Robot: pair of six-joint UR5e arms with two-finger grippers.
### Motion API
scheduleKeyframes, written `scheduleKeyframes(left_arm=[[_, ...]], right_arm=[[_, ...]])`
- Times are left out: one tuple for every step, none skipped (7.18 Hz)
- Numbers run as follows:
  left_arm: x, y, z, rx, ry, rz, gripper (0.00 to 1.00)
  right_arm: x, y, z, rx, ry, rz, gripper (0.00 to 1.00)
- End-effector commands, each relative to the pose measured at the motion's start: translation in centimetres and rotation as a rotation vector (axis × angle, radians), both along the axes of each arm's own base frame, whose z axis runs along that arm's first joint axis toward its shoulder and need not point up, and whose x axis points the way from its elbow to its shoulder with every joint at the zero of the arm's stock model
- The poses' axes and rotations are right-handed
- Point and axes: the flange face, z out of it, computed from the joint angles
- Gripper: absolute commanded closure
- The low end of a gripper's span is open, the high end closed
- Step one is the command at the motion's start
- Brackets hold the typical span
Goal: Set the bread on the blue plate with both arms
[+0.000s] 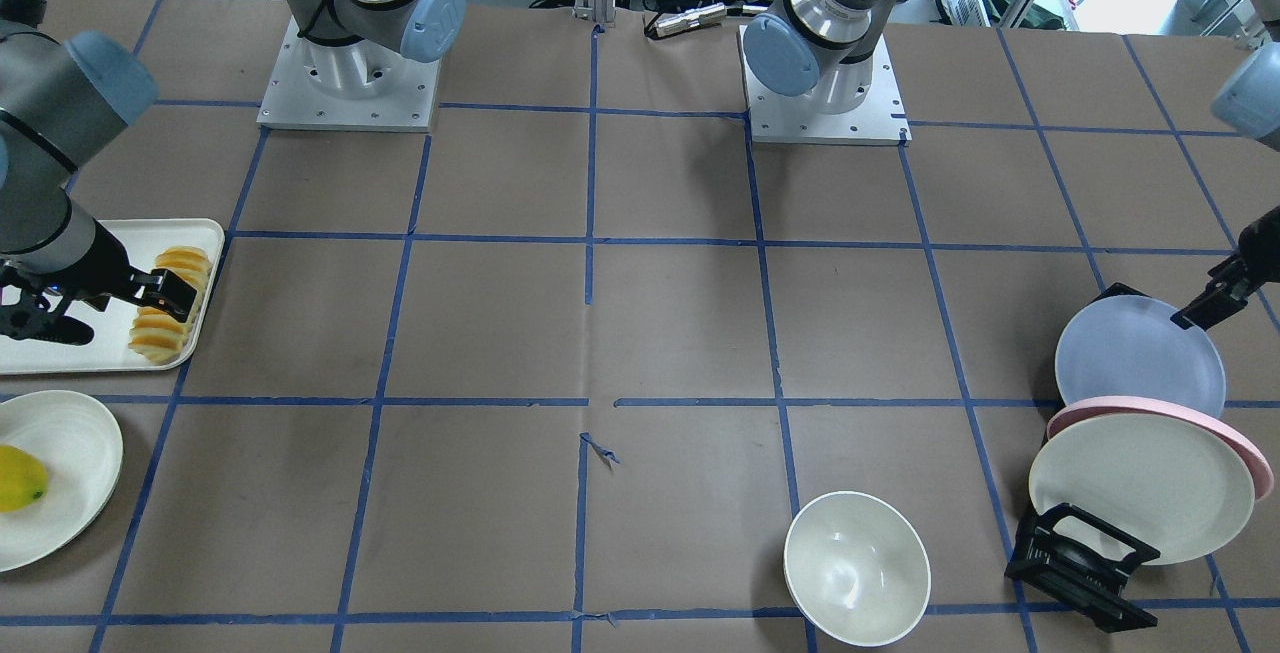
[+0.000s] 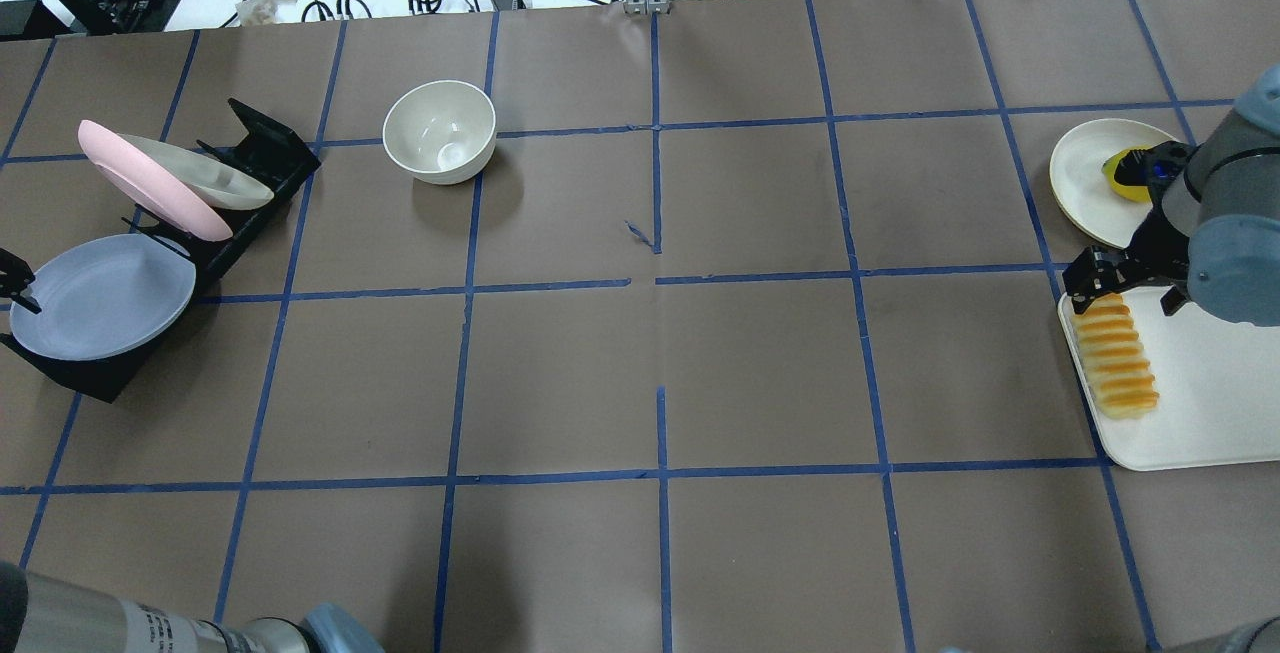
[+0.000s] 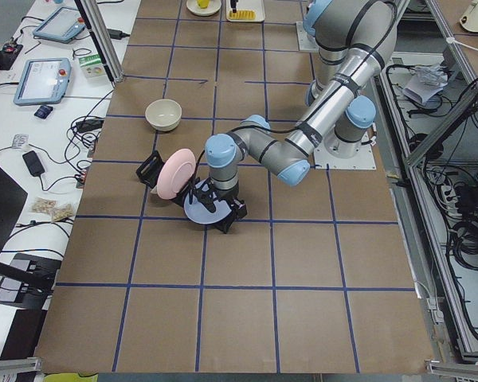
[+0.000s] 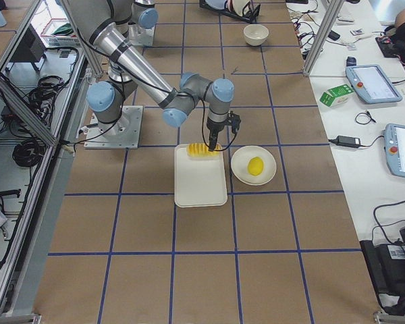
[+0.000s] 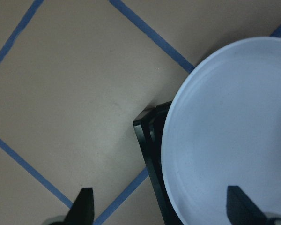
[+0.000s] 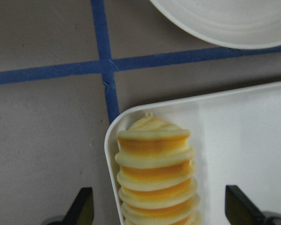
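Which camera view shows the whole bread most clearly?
Overhead exterior: the bread lies almost uncovered on the white tray. The right wrist view cuts it off; in front-facing the right gripper covers part; exterior right shows it small.

The bread (image 2: 1118, 358) is showing orange bands alternating with cream ridges, and the tray (image 2: 1205, 418) is showing white. The blue plate (image 2: 100, 298), pink plate (image 2: 140, 178) and cream plate (image 2: 228, 185) are each showing one plain colour. The paper (image 2: 760, 383) is showing brown, gridded with blue tape (image 2: 656, 83). The rack (image 2: 268, 141) is showing black.
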Motion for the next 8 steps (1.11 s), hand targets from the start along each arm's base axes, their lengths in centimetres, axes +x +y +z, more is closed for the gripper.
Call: scheduleKeyframes(left_arm=[[-0.2, -0.7, -1.7, 0.014, 0.018, -0.009, 0.37], [-0.3, -0.7, -1.7, 0.018, 0.021, -0.012, 0.37], [-0.5, -0.7, -1.8, 0.024, 0.028, -0.013, 0.39], [-0.7, -0.8, -1.8, 0.024, 0.028, -0.016, 0.43], [-0.7, -0.9, -1.8, 0.025, 0.029, -0.015, 0.68], [-0.7, -0.9, -1.7, 0.024, 0.028, -0.015, 0.90], [-0.7, -0.9, -1.7, 0.024, 0.028, -0.015, 0.93], [-0.7, -0.9, -1.7, 0.024, 0.028, -0.016, 1.00]], right_arm=[[-0.1, -0.1, -1.6, 0.029, -0.012, 0.001, 0.00], [-0.3, 0.0, -1.8, 0.043, 0.006, 0.001, 0.00], [-0.5, 0.3, -1.9, 0.062, 0.029, 0.001, 0.00], [-0.5, 0.3, -2.4, 0.074, 0.025, 0.000, 0.00], [-0.6, 0.3, -2.5, 0.075, 0.024, 0.000, 0.03], [-0.5, 0.5, -2.8, 0.080, 0.022, -0.003, 0.12], [-0.4, 0.5, -2.8, 0.083, 0.020, -0.002, 0.22], [-0.4, 0.6, -2.9, 0.089, 0.017, -0.001, 0.43]])
